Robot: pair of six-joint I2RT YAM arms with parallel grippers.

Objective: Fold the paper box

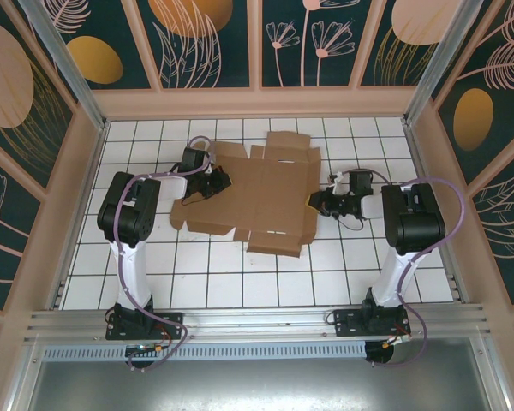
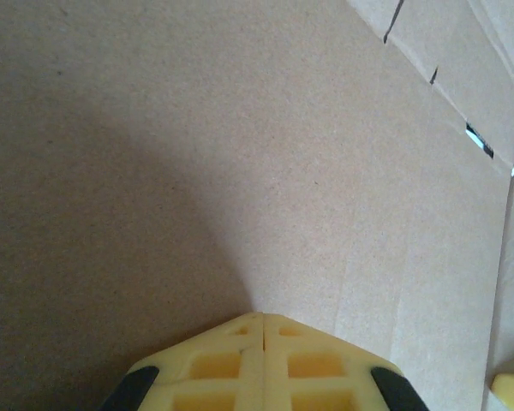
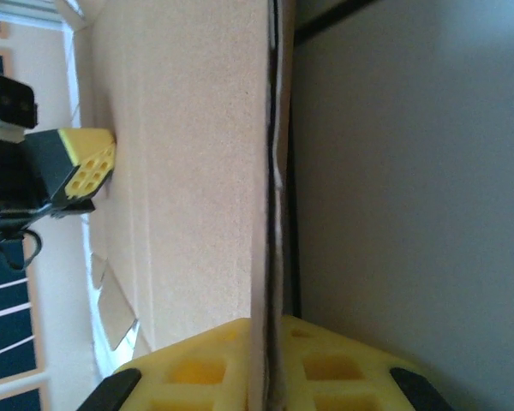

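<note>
My right claw (image 3: 270, 330) is clamped on the right edge of the paper box (image 1: 265, 193). In the right wrist view the sheet's edge runs straight down between my two yellow fingers (image 3: 197, 368). My left claw (image 2: 263, 330) is closed with its yellow pads pressed together along one seam and no cardboard between them. It sits over the left part of the sheet, and I cannot tell whether its tip touches the surface.

The white gridded worktop (image 1: 197, 274) carries everything. The paper box lies on it about midway between my two arms, as an open, unfolded brown sheet. Its large middle panel is flat. One flap (image 1: 287, 145) reaches toward the far wall and another (image 1: 274, 241) toward my bases. A wide panel (image 1: 201, 216) spreads to the left beneath my left wrist.

Close under the left wrist camera the cardboard is plain brown, with faint creases and a few small slots (image 2: 433, 75) cut along a fold toward the upper right.
</note>
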